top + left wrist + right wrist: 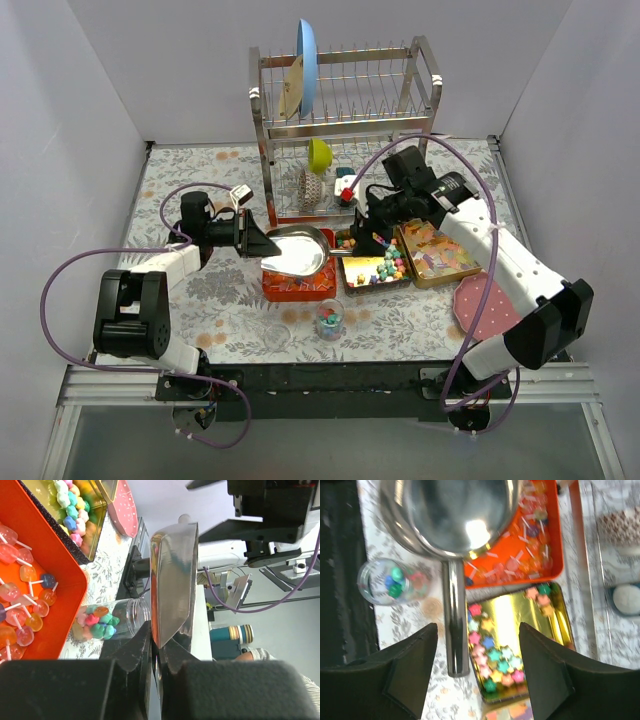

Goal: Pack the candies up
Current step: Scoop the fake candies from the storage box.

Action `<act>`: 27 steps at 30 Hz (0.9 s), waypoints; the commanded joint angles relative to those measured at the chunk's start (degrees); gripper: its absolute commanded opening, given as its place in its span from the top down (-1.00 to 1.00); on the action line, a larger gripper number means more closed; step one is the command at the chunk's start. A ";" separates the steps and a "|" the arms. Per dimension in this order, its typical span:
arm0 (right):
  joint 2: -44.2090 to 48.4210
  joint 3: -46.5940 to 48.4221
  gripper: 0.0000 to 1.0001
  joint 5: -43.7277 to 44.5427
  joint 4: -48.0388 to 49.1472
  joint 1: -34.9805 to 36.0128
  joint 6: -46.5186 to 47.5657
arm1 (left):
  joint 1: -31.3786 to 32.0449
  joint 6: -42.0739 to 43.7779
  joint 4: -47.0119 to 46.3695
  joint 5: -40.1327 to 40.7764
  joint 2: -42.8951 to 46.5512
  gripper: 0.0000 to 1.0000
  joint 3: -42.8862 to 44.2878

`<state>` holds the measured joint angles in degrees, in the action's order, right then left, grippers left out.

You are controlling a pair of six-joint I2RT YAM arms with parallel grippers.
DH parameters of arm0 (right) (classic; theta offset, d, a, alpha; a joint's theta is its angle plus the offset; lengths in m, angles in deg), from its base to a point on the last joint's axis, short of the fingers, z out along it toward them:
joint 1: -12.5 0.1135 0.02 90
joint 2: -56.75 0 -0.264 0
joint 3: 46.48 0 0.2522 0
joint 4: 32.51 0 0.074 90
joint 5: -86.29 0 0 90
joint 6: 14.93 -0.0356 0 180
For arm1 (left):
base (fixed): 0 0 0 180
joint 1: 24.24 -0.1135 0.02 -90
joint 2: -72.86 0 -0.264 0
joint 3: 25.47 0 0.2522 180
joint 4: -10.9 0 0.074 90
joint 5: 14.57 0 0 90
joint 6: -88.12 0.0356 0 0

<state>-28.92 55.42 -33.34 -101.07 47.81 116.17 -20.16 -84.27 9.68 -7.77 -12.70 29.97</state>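
Note:
The candies (380, 268) are tiny star-shaped lumps of mixed colours in an open gold tin; they also show in the right wrist view (497, 655) and the left wrist view (70, 510). More candies fill a small clear glass (330, 318), which also shows in both wrist views (107, 622) (392, 580). My left gripper (250, 240) (161, 645) is shut on the rim of a steel scoop (295, 250) (172, 580), held above the orange tin. My right gripper (375, 235) (477, 670) is open above the gold tin. The scoop's handle (454, 620) lies between its fingers, untouched.
An orange tin (275, 290) of lollipops sits under the scoop. An empty glass (272, 335) stands near the front. A tin with a colourful inside (440, 250) and a pink dotted lid (485, 305) lie to the right. A dish rack (345, 110) with a blue plate stands behind.

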 commanded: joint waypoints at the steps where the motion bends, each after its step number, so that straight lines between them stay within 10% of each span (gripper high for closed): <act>1: 2.96 -4.98 -0.44 -14.22 10.06 0.20 -4.80 | 0.14 1.71 1.62 -5.22 1.27 1.00 1.31; 27: 9.91 -24.33 -0.11 -10.98 39.42 0.37 -14.82 | 0.05 -2.25 3.38 -6.01 -3.47 1.00 5.88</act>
<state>-19.67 31.36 -45.05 -68.09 48.03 103.69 -20.10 -85.63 13.05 -8.23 -16.42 33.70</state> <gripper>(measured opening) 0.579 0.030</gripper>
